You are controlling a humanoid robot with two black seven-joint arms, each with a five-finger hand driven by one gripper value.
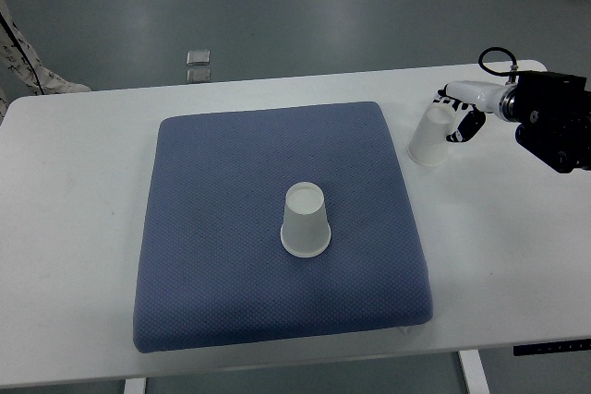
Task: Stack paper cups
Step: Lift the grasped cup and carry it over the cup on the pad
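Observation:
A white paper cup (pixel 306 220) stands upside down near the middle of the blue mat (pixel 212 228). A second white paper cup (pixel 428 138) is off the mat on the white table, by the mat's far right corner, tilted a little. My right hand (pixel 459 111) comes in from the right edge and has its fingers (pixel 467 126) curled around this cup's upper right side. The cup's lower rim is at or just above the table; I cannot tell if it touches. The left arm does not show.
The blue mat covers part of the white table (pixel 74 228). Bare table strips run along the left, the right and the front. Two small square objects (pixel 198 65) lie on the floor beyond the far edge. A white patterned object (pixel 18 57) shows at the left edge.

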